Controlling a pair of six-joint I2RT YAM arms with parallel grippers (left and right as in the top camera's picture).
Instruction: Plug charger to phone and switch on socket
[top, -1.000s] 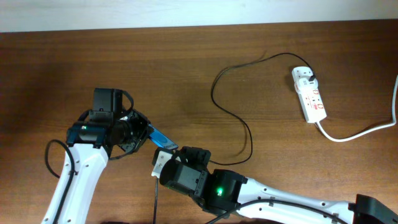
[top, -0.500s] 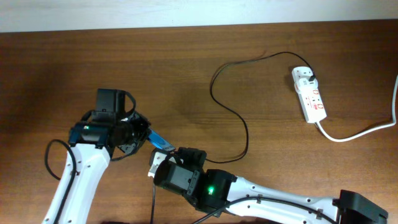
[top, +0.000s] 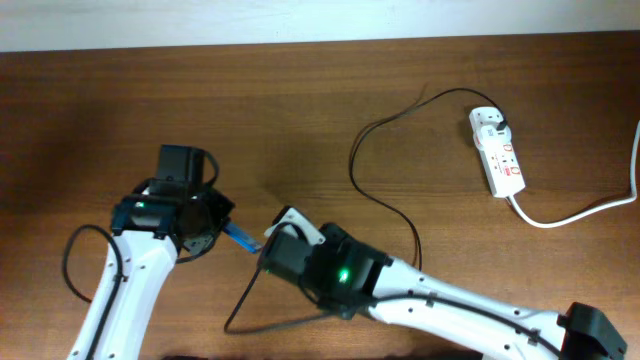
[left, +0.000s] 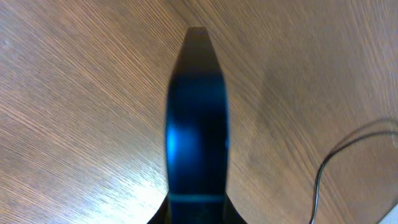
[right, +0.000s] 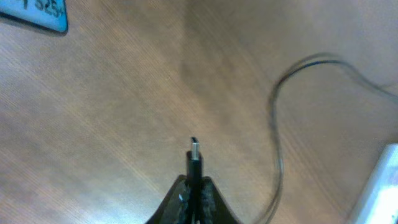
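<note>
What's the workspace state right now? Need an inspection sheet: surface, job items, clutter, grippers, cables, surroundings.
Surface: brown wooden table, bare wood grain.
Job's things: phone held edge-on to the left wrist camera; charger plug tip apart from the phone, not inserted; socket lies at the table's right side, switch state too small to tell.
Clutter: nothing seen.
Grippers: left gripper jaws shut on the phone; right gripper jaws shut on the charger just behind its plug tip.
Cables: black charger cable loops loose from the socket's far end toward the right arm; thick white cord runs from the socket off the right edge.
Surroundings: pale strip beyond the table's far edge.
</note>
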